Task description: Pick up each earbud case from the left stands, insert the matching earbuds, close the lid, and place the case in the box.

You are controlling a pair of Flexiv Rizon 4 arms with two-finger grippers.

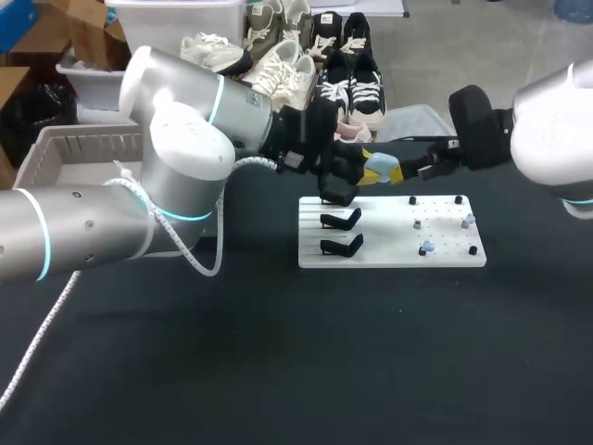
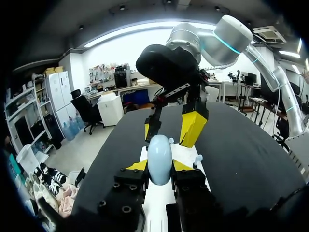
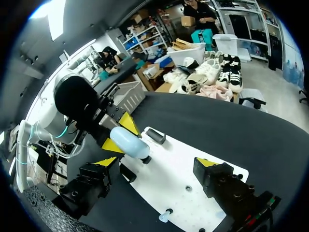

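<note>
A pale blue earbud case [image 1: 379, 165] hangs above the far edge of the white board [image 1: 389, 252], with my left gripper [image 1: 363, 165] shut on it. In the left wrist view the case [image 2: 159, 152] stands upright between the yellow tips of that gripper [image 2: 159, 166]. My right gripper [image 1: 400, 169] faces it from the right, open wide, its fingers [image 2: 193, 126] just ahead of the case. In the right wrist view my left gripper brackets the closed case [image 3: 129, 142]. Black stands [image 1: 341, 221] line the board's left side and small earbuds [image 1: 425, 248] sit on pegs at its right.
A grey slatted box [image 1: 69, 153] stands at the table's far left, behind my left arm. In the right wrist view a black stand [image 3: 155, 136] on the board [image 3: 193, 181] lies just past the case. Dark tabletop stretches in front of the board.
</note>
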